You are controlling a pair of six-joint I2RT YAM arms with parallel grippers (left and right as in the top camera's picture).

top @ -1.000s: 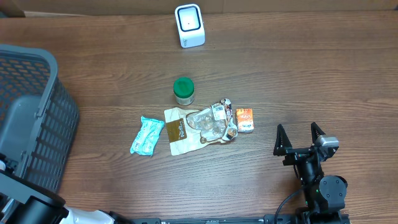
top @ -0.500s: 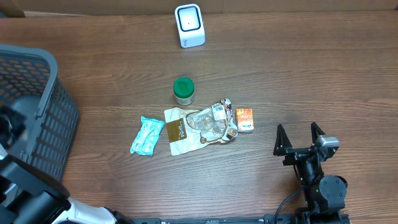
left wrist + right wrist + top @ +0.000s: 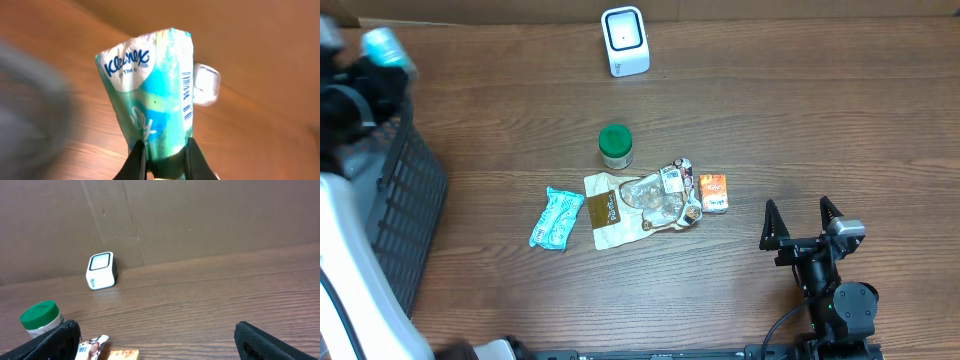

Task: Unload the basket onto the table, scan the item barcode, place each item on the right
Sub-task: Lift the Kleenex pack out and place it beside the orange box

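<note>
A teal Kleenex tissue pack (image 3: pixel 152 85) stands upright in my left gripper (image 3: pixel 164 150), whose jaws are shut on its lower end. A barcode (image 3: pixel 187 95) runs down the pack's right edge. The white scanner (image 3: pixel 205 85) shows blurred just behind the pack. From overhead, the left gripper (image 3: pixel 370 60) is a blur at the far left back, above the basket, with the pack (image 3: pixel 388 45) at its tip. The scanner (image 3: pixel 625 41) stands at the back middle. My right gripper (image 3: pixel 802 222) rests open at the front right, holding nothing.
A dark mesh basket (image 3: pixel 415 200) fills the left side. Mid-table lie a green-lidded jar (image 3: pixel 615 145), a second teal pack (image 3: pixel 556 218), a brown and white packet (image 3: pixel 605 212), a clear wrapper (image 3: pixel 665 195) and a small orange box (image 3: pixel 713 192).
My left arm has swung up from the front left, over the basket, to the far left back with the tissue pack in its jaws. The right arm has not moved.
</note>
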